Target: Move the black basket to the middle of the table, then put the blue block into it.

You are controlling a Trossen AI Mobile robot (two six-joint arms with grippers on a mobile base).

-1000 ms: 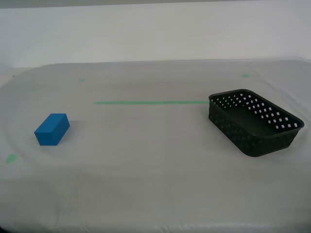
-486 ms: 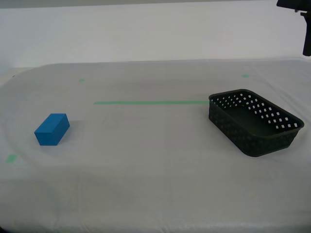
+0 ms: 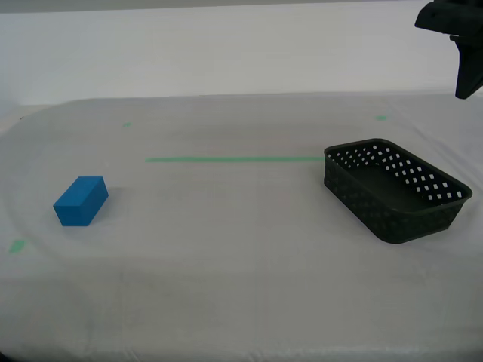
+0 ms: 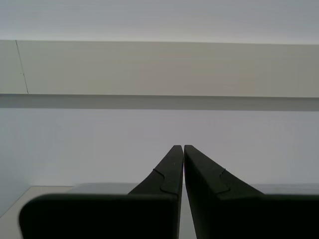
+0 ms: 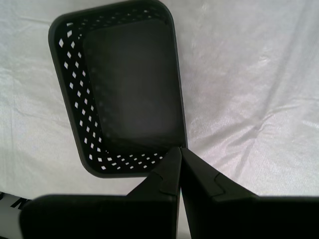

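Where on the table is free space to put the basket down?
The widest bare cloth of the table lies between the blue block and the black basket, below the green tape line. Nowhere is crowded.

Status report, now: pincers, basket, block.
First pincer shut, empty, above the black basket. Second pincer shut, empty, facing the wall. Basket empty, exterior view's right; blue block on the table, far left. Nothing in the way.

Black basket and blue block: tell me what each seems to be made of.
The black basket looks like moulded plastic with a dull matte finish: thin rigid walls pierced by even rows of small diamond holes under a thick rim. The blue block looks solid and smooth, evenly coloured with crisp edges; plastic, foam or painted wood, I cannot tell which.
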